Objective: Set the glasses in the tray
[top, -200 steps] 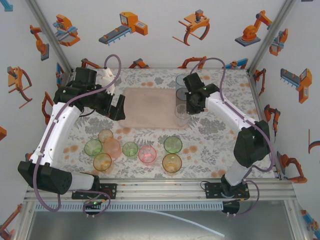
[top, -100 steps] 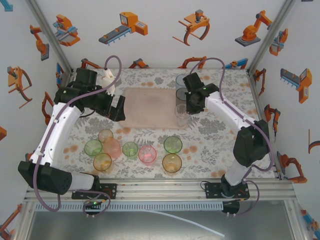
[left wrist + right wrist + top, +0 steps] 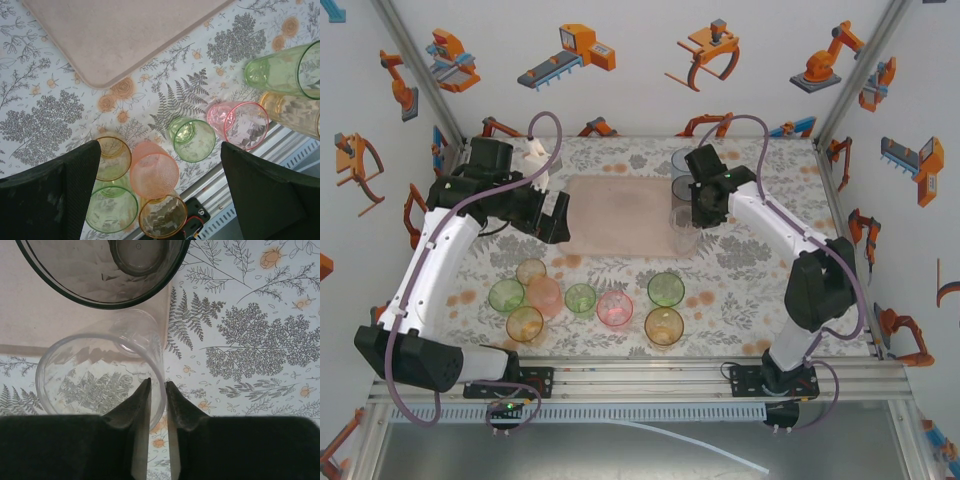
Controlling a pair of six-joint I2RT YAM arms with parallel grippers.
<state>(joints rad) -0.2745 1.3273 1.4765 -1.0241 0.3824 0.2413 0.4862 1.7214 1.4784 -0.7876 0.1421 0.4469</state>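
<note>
- The left gripper (image 3: 557, 215) hangs over the floral tabletop (image 3: 740, 260), just left of the near left corner of the tray (image 3: 620, 215), with its jaws spread wide and nothing between them
- Nearer than that gripper and slightly left, four glasses stand packed together on the tabletop: a pale amber glass (image 3: 112, 157) farthest, a green glass (image 3: 112, 207) on the left, a salmon glass (image 3: 155, 172) on the right and a deep amber glass (image 3: 162, 217) nearest
- The tray, pale pink and flat, lies in the middle of the table toward the far side
- On the tabletop, nearer than the tray and off it, a small green glass (image 3: 581, 298) stands just left of a pink glass (image 3: 615, 307)
- Right of the pink one stands a taller green glass (image 3: 666, 289), with an amber glass (image 3: 663, 325) just nearer
- Three glasses line the tray's right edge: a far grey glass (image 3: 682, 160), which I cannot tell is on the tray or beside it, then a smoky grey glass (image 3: 100, 270) on the tray, and a clear glass (image 3: 100, 385) with its base at the near right corner
- The right gripper (image 3: 158, 387) is above the clear glass, its jaws narrow with the right wall of the rim between them; whether the pads press on the wall I cannot tell
</note>
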